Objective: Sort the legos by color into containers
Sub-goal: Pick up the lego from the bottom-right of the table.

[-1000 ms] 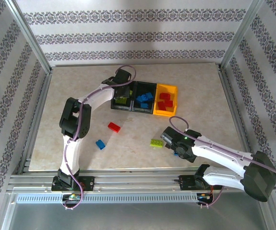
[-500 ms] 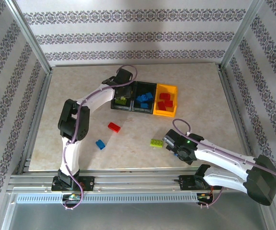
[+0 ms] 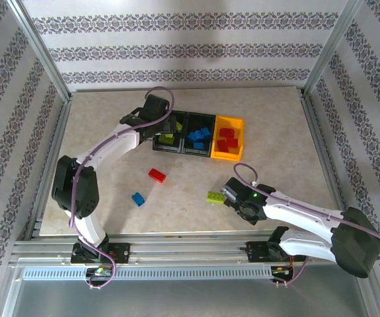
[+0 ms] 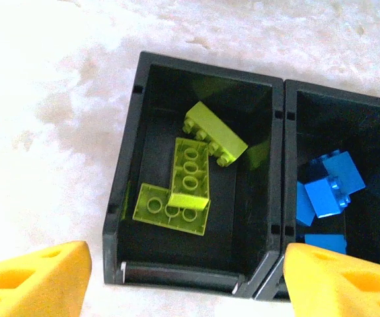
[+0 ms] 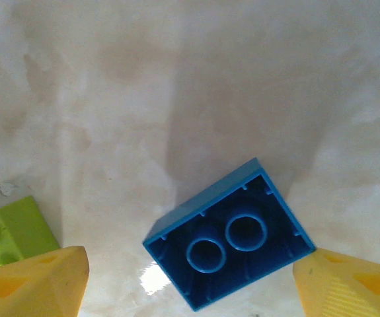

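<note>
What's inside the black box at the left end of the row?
Three lime green bricks lie in the black box: one tilted near the far wall, two flat and overlapping. Anything beneath them is covered.

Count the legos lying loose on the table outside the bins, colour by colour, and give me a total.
red lego: 1
blue legos: 2, one out in the open and one lying upside down in the right wrist view
lime green lego: 1
Total: 4
</note>
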Available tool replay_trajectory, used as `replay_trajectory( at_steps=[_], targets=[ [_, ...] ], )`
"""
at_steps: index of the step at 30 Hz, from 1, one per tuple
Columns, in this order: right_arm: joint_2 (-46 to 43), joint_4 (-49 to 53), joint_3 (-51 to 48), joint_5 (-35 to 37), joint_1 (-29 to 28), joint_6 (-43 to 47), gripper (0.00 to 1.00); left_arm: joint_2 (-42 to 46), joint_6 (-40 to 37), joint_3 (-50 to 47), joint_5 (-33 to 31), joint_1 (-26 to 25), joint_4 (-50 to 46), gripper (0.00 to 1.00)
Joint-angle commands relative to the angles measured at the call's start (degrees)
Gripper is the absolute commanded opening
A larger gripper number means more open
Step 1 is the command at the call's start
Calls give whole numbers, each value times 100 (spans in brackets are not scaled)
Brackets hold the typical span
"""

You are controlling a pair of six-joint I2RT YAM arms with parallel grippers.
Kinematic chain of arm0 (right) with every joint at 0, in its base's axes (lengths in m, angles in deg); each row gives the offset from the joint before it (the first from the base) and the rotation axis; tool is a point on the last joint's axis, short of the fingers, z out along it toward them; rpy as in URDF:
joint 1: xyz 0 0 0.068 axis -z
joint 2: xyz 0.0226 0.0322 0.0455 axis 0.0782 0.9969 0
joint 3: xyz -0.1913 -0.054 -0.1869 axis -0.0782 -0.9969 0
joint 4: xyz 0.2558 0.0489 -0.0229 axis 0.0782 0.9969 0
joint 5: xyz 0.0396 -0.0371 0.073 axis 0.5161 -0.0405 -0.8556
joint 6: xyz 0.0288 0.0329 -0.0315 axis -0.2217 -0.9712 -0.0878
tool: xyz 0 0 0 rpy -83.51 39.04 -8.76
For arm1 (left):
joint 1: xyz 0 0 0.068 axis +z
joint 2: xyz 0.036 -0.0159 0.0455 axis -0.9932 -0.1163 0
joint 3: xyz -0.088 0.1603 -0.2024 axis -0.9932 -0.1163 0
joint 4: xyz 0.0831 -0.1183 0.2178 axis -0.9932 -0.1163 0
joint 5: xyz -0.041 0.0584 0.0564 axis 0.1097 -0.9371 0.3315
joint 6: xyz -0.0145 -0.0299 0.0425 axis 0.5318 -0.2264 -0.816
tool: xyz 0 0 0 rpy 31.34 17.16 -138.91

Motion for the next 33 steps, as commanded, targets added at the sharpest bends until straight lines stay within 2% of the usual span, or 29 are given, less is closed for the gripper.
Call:
replay_trajectory(
  at_steps=[1, 3, 4, 10, 16, 25, 33],
  targets=[
    [85, -292, -93, -36, 123, 110, 79, 339, 131, -272, -208, -50, 269, 87],
    [123, -379, -63, -28, 270, 238, 78, 489, 183, -444, -283, -41, 334, 98],
    [136, -441, -58, -20, 348, 334, 77, 565, 201, -530, -329, -44, 369, 100],
    [246, -525, 61, -141, 725, 846, 65, 910, 261, -902, -630, -35, 442, 100],
    [344, -377, 13, -432, 838, 1108, 58, 1167, 407, -1191, -719, 65, 502, 100],
    [589, -335, -51, -814, 909, 1445, 51, 1469, 818, -1637, -375, 356, 766, 100],
    [1007, -511, 109, -968, 981, 1747, 32, 1864, 1427, -2340, 93, 1021, 1010, 100]
  ],
)
